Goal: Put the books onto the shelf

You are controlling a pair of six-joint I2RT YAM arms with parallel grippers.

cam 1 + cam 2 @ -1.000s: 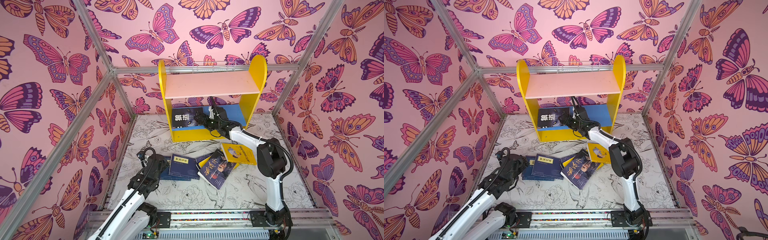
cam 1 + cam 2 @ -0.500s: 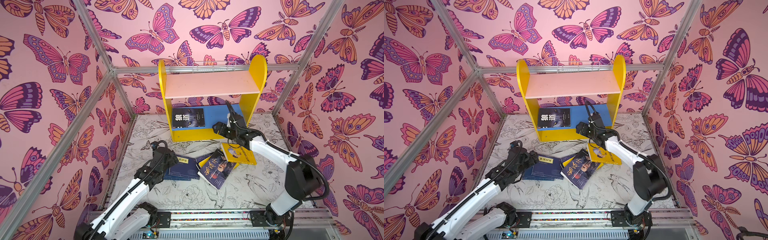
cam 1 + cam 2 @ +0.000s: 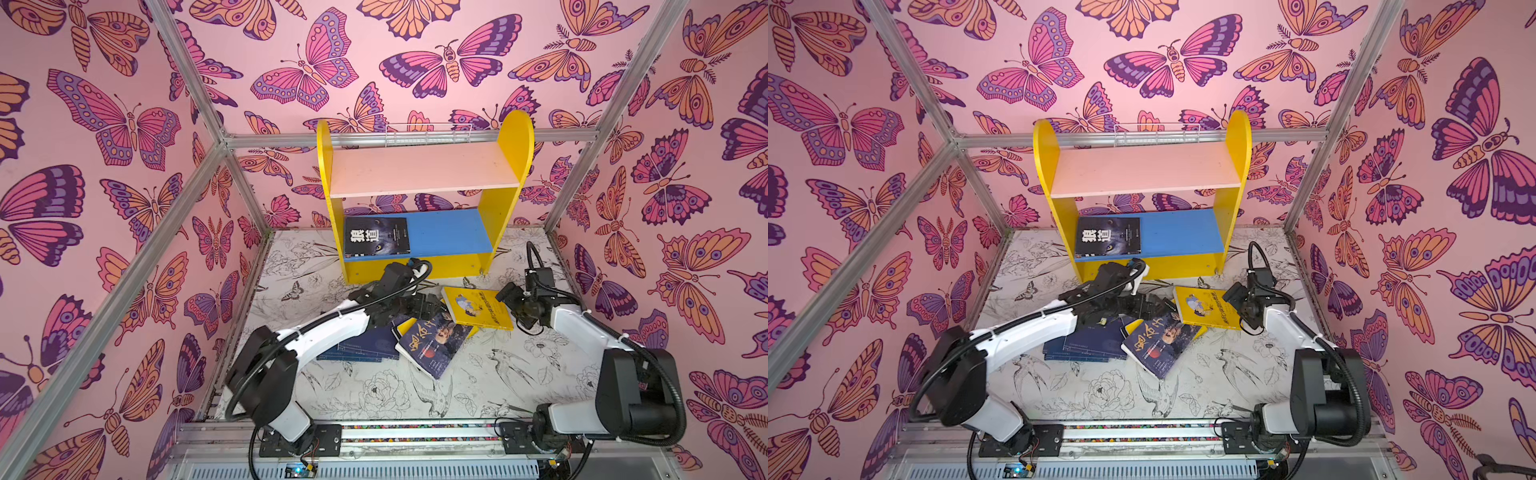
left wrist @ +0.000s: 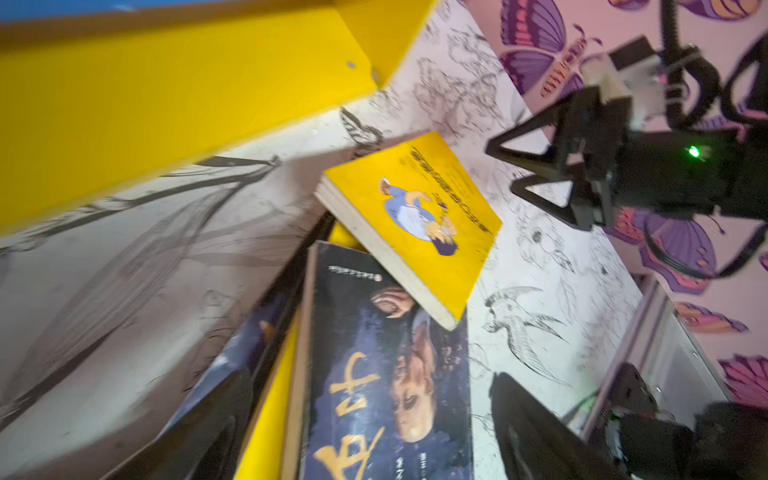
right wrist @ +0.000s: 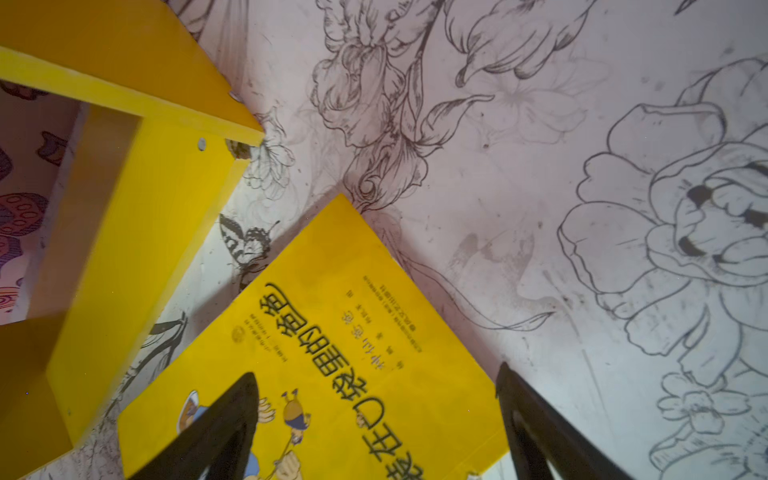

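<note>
Left gripper [image 3: 432, 305] low, jaws spread; right gripper [image 3: 505, 293] jaws spread.

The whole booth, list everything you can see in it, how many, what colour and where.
shelf: one, yellow sides, pink upper board, blue lower board, at the back wall.
black book: one, white characters, lying on the blue board, left end.
yellow cartoon-boy book: one on top of the floor pile, right side; the edge of another yellow book shows beneath the pile.
dark face book: one, gold calligraphy, middle of the pile.
navy books: a stack, count unclear, left of the pile, partly under the left arm.
floor mat: one, white with line-drawn flowers and birds.
butterfly walls: pink, on all sides.
left gripper: over the pile.
right gripper: open, beside the yellow book.
</note>
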